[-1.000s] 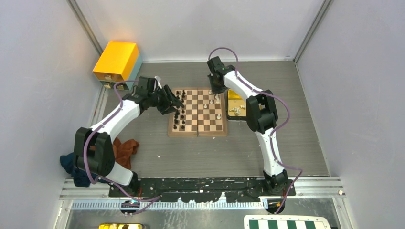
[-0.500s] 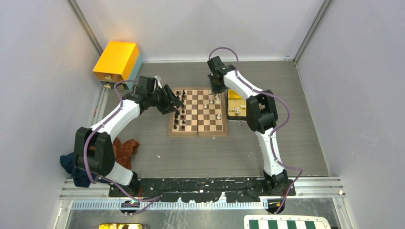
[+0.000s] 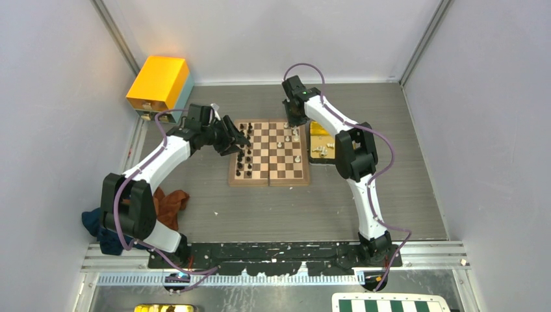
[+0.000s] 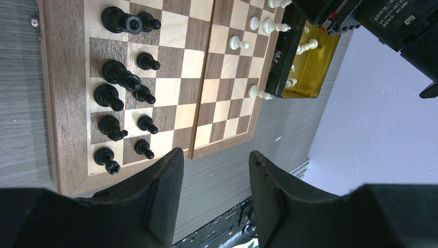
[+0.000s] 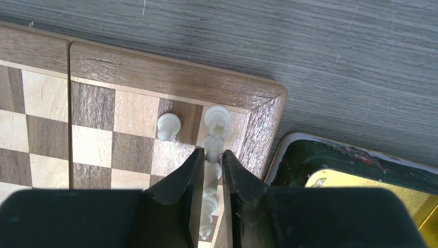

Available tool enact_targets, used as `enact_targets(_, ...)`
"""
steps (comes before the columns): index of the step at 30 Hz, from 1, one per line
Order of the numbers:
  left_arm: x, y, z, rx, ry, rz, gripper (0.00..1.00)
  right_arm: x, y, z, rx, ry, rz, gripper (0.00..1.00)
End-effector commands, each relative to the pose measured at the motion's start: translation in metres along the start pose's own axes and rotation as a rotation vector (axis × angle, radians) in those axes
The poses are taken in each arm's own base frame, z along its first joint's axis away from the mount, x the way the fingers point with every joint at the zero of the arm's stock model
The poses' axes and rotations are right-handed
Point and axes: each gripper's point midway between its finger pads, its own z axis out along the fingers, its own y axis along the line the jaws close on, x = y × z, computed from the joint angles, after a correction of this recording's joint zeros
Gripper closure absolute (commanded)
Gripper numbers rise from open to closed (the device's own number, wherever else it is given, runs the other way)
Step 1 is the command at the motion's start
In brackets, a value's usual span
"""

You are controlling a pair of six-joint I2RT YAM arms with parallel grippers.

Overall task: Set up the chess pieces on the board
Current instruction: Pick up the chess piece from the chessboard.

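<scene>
1. Your right pincer [image 5: 212, 153] has its fingers drawn close on either side of a white piece [image 5: 212, 143] in the edge row; I cannot tell whether it is clamped on it or has just let go
2. Just past the fingertips a taller white piece [image 5: 217, 118] stands on the corner square, a pawn [image 5: 168, 125] sits one square in, and more white ones run back under the wrist
3. From above, neither arm nor any piece shows a shift from a second ago, so you look to be settling this piece, not carrying it
4. The board [image 3: 269, 182] lies mid-table: black pieces [image 3: 243, 156] fill two rows on its left, the white side is sparse, and spare white pieces [image 4: 304, 46] wait in the gold tray [image 3: 318, 130] just beside the right edge
5. Your right arm stretches to the far right corner, wrist pointing down; your left pincer [image 4: 216, 154] hangs over the board's left side, fingers apart and empty
</scene>
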Motion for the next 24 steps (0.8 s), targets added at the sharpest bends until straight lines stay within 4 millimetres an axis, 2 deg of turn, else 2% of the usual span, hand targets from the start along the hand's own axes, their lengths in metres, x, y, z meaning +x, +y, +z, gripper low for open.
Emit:
enact_targets(1, -0.0143, -0.0192, -0.0075, 0.065, -0.039, 0.05, 0.5, -0.0259, 0.0024, -0.0116, -0.017, -0.074, 0.016, 0.74)
enact_targets(12, -0.0141, -0.0183, -0.0061, 0.063, -0.037, 0.048, 0.5, -0.0265, 0.0034, -0.0085, -0.018, -0.072, 0.015, 0.76)
enact_targets(21, -0.0141, -0.0176, -0.0047, 0.061, -0.033, 0.047, 0.5, -0.0262, 0.0034, -0.0084, -0.018, -0.07, 0.016, 0.89)
enact_targets(24, -0.0148, -0.0178, -0.0044, 0.061, -0.035, 0.047, 0.5, -0.0277, 0.0032, -0.0105, -0.019, -0.076, 0.017, 0.9)
